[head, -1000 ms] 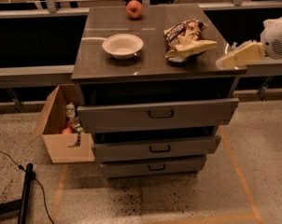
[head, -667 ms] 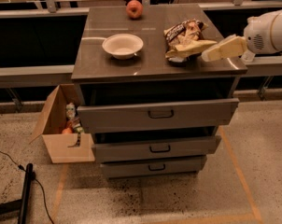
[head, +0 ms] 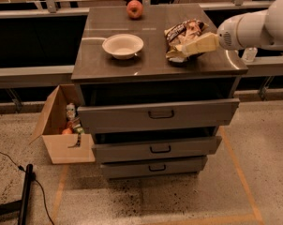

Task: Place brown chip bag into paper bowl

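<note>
One shiny dark brown chip bag with white letters [head: 186, 29] is seen on the right side of the flat grey cabinet top [head: 108, 69]. One small round off-white paper bowl [head: 122, 46] is seen to the left of the bag, well apart from it. One round red apple [head: 134, 9] is set near the back edge, behind the bowl. Three grey drawers [head: 158, 114] are counted under the top, each pulled out a little. One open brown cardboard box [head: 62, 146] is placed on the floor to the left of the cabinet. One tan gripper [head: 183, 49] on the big white arm [head: 254, 27] is held out from the right and is laid across the front part of the bag. Whether the bag is touched or held cannot be told, and how far the gripper is open cannot be told
</note>
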`<state>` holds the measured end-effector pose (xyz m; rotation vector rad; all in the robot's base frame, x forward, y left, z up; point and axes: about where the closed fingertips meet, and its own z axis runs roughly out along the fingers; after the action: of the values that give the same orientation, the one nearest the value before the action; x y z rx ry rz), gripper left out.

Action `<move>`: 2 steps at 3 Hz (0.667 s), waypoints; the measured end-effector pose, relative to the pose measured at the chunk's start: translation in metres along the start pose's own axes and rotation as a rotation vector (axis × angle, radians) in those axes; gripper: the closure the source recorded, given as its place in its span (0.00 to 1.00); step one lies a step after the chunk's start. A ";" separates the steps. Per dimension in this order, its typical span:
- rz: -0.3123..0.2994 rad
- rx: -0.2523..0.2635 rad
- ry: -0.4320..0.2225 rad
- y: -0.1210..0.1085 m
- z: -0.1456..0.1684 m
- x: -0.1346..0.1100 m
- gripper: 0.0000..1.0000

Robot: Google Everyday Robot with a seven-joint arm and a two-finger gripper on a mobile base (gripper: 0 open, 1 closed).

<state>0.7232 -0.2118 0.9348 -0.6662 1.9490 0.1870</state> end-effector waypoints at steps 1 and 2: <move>0.030 0.017 0.009 -0.005 0.033 -0.002 0.00; 0.050 0.010 0.023 -0.001 0.055 -0.004 0.00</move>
<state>0.7680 -0.1884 0.9128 -0.6164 1.9888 0.2008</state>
